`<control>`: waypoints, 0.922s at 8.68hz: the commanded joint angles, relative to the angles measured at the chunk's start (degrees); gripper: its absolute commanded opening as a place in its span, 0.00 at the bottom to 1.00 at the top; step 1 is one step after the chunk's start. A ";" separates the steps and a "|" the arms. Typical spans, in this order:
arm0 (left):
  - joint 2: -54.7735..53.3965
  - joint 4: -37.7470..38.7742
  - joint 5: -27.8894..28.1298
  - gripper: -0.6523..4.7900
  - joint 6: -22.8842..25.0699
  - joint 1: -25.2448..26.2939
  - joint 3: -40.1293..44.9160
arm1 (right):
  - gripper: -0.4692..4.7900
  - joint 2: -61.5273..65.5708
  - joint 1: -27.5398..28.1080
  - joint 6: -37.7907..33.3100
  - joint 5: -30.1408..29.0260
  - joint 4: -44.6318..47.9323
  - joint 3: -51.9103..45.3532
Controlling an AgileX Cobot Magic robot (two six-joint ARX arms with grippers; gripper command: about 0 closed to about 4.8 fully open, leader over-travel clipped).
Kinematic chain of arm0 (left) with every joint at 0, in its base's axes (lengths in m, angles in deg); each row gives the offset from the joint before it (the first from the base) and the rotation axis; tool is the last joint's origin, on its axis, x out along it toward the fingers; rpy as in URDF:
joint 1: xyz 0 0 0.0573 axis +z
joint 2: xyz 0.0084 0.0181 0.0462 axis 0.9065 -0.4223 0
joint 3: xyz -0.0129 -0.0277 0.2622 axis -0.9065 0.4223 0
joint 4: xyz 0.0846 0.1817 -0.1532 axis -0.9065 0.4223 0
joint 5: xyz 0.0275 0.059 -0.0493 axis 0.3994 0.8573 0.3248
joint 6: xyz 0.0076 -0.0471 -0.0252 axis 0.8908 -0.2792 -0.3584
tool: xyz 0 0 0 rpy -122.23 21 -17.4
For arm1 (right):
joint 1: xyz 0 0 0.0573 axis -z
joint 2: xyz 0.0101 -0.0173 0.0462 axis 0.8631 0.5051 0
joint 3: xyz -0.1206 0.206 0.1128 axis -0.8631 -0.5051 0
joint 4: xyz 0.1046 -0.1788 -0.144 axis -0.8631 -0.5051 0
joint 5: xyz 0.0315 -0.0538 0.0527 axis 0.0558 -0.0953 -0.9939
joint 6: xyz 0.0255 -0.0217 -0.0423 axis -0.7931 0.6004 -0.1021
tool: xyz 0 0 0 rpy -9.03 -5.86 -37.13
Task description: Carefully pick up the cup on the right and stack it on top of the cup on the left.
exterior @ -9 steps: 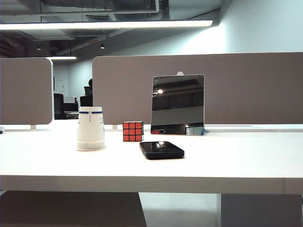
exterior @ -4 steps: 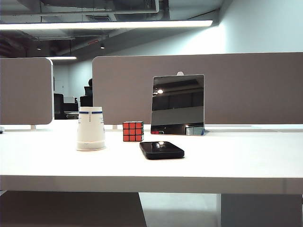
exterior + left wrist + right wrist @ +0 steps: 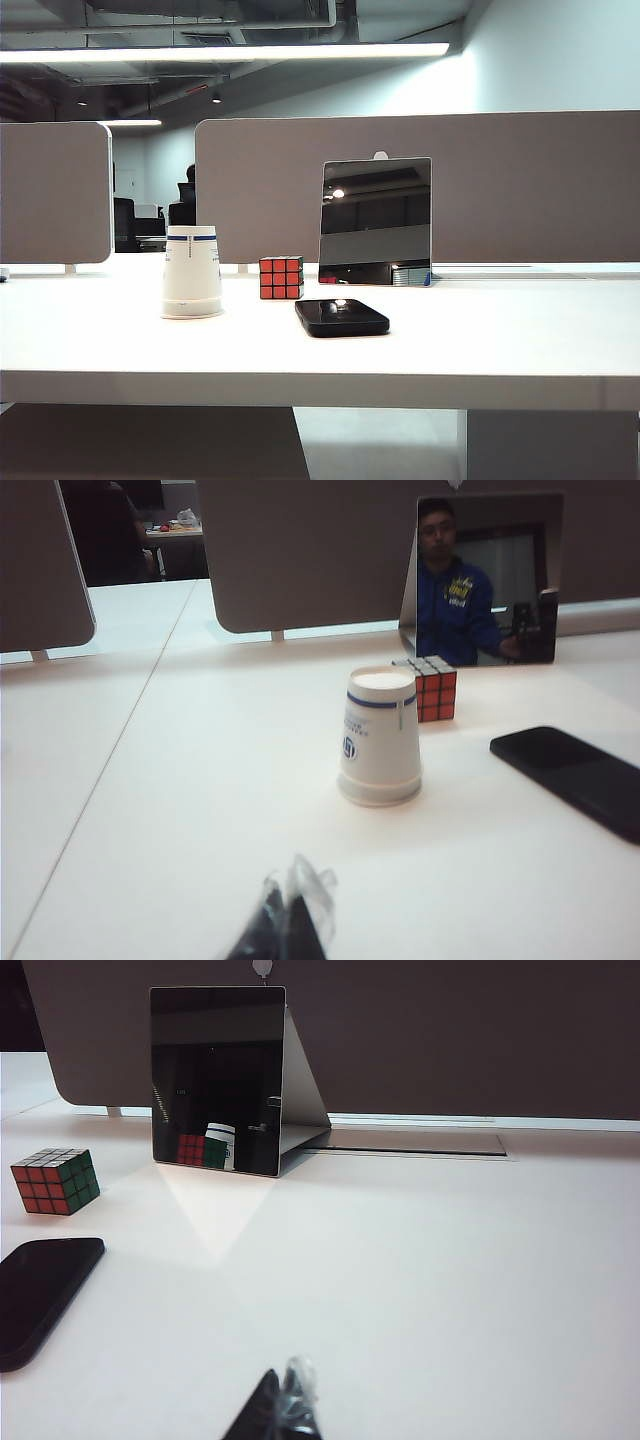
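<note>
Cup (image 3: 379, 737) inverted beside cube (image 3: 430, 687); left gripper (image 3: 283, 930), right gripper (image 3: 283, 1410), jaws closed, empty.

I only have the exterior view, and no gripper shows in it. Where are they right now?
Observer: The left gripper is shut and empty, low over the table, short of the cup.
Operator: And the right?
Observer: The right gripper is also shut and empty, facing the mirror.
Operator: Anything reflected there?
Observer: In the left wrist view, a person in blue.
</note>
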 commanded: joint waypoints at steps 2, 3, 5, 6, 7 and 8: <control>-0.02 -0.33 7.76 0.11 2.45 0.02 -0.09 | 0.08 -0.11 0.07 0.24 6.56 3.17 -0.22; -0.02 -0.35 8.46 0.11 2.40 0.00 -0.11 | 0.08 -0.11 0.07 0.22 6.51 3.17 -0.22; -0.02 -0.35 8.70 0.11 1.36 0.02 -0.11 | 0.08 -0.11 0.04 0.22 5.77 3.21 -0.22; -0.02 -0.35 8.74 0.11 0.44 0.00 -0.09 | 0.08 -0.11 0.02 0.22 5.64 3.21 -0.22; -0.02 -1.66 9.79 0.11 -2.51 0.00 -0.09 | 0.08 -0.11 0.00 0.17 3.82 3.19 -0.22; -0.02 -1.86 9.79 0.11 -2.54 0.00 -0.09 | 0.08 -0.11 0.00 0.15 3.04 3.19 -0.22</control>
